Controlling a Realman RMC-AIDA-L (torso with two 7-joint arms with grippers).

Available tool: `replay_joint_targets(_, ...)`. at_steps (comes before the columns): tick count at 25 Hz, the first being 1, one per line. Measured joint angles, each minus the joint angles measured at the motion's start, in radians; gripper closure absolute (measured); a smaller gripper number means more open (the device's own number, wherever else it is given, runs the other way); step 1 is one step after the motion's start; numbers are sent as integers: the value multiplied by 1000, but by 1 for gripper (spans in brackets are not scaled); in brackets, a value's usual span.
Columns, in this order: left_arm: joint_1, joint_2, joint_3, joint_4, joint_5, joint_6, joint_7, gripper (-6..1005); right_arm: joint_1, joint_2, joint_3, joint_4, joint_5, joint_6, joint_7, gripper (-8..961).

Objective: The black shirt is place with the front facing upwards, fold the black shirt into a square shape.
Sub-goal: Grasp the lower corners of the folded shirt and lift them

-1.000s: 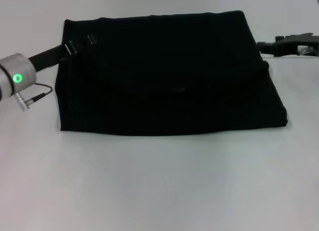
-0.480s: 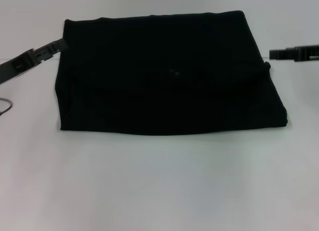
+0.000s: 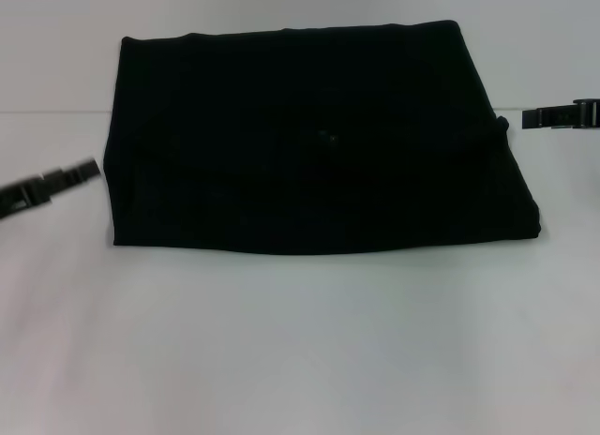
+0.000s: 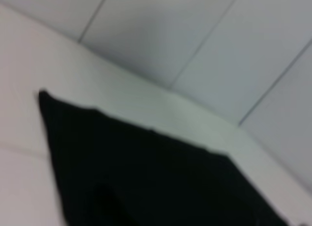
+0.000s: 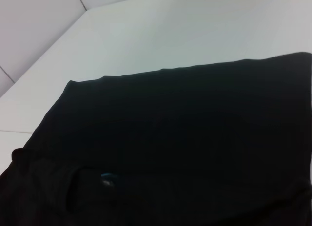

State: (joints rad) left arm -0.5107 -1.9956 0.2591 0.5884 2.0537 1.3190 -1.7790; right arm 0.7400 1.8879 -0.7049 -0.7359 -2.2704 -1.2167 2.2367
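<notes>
Lying folded square on the table (image 3: 300,341), shirt (image 3: 309,140), left gripper (image 3: 89,170) and right gripper (image 3: 527,119) just beside it, apart, finger state probably unreadable, cannot tell.

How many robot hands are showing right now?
2. The left hand sits just off the left edge of the folded black shirt; the right hand sits off its right edge. Neither touches it.
</notes>
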Motion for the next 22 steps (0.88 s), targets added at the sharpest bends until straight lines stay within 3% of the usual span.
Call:
replay_joint_targets(1,9,-2,64,-2,13,-31,1,208,0,0,0,1,0,0,4,346)
replay_joint_targets(7,4,-8,187,0,45,-93,0,212,1,-5,7,2,-1,7,18,347)
replay_joint_targets(15,-19,-22,425,2,46,-276,3,211,4,-8,-1,8,-2,8,38,347)
replay_joint_targets(22,-26,-23,461,6,46,-312,3,211,9,-9,-2,8,-4,7,45,346)
